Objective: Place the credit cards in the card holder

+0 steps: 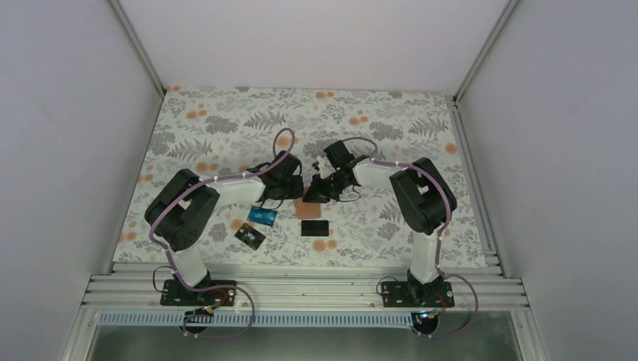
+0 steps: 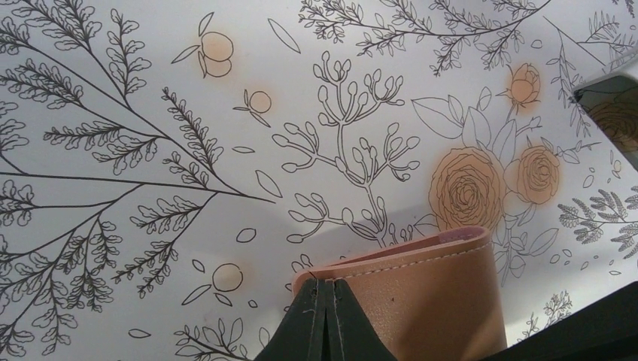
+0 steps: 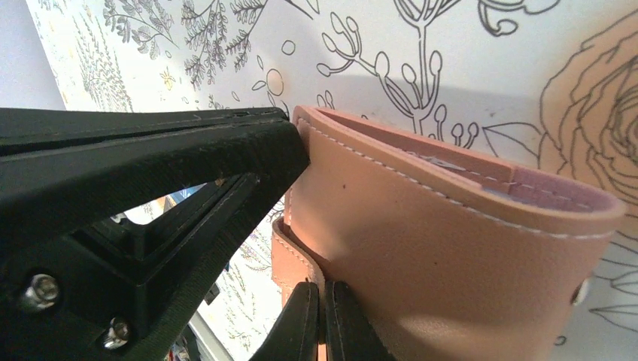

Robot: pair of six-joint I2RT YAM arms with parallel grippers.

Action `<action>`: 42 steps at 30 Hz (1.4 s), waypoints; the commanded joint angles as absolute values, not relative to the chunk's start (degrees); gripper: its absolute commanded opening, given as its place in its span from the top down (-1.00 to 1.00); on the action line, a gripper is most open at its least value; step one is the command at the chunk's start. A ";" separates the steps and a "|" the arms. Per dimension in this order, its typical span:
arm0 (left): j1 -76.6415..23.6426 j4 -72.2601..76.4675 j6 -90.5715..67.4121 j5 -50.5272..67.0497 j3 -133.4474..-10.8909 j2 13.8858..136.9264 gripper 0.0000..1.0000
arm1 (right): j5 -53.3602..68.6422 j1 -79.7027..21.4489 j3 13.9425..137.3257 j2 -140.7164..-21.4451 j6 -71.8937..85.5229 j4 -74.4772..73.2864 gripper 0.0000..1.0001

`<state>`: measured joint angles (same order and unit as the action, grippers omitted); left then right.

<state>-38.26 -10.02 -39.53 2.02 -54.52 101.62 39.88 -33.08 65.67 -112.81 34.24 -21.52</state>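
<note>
Only the tips of the left end effector [image 2: 329, 284] showed in its wrist view, the rest cut off by the bottom edge. Its two dark fingers were pressed together, pinching the stitched rim of the card holder [image 2: 429, 301]. The right end effector [image 3: 321, 289] was cropped the same way in its own view. Its matte black fingers were drawn together on the holder's lower flap, though how much leather sat between them could not be made out.

The holder sat between the two end effectors, right at their tips. It was smooth tan leather with pale thread along the edges and a pinkish lining. Its upper flap curved over and hid most of the slots inside. A small stud [image 3: 582, 290] was partly hidden by the holder's curved side. Whether the holder touched the counter [image 1: 226, 128] could not be told.

Beyond the left end effector, to its right, a dark glossy shape [image 2: 613, 105] was clipped by the frame and too unclear to name.

From above, both end effectors merged into one dark cluster. On their base side lay three thin flat rectangles, apart from each other:
- a blue card [image 1: 262, 216] near the left end effector
- a plain black card [image 1: 314, 226] just beside the holder
- a second black card [image 1: 250, 237] with pale marks, nearer the left arm's base

The counter's covering was matte, printed with line-drawn ferns and orange roses.
</note>
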 commanded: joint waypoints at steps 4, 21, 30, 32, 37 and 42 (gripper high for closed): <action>-38.32 -12.71 -37.43 -1.10 -54.51 101.92 0.95 | 27.19 -31.87 61.10 -119.27 34.96 -33.66 0.91; -38.77 -13.21 -35.04 -2.09 -55.35 99.12 0.95 | 10.63 -32.41 58.49 -125.81 40.99 -40.02 0.92; -40.03 -12.86 -32.51 -0.27 -55.95 98.41 0.95 | 7.88 -34.01 57.02 -128.73 42.98 -39.06 0.92; -39.99 -13.39 -32.08 -0.35 -56.10 97.84 0.93 | 8.60 -34.39 58.66 -127.93 41.97 -39.95 0.92; -40.03 -14.90 -31.71 -1.07 -56.71 96.49 0.82 | 12.18 -34.57 64.80 -122.27 39.58 -42.97 0.92; -40.00 -15.13 -32.17 -0.47 -56.70 95.61 0.76 | 20.23 -34.72 70.13 -117.81 38.21 -43.69 0.92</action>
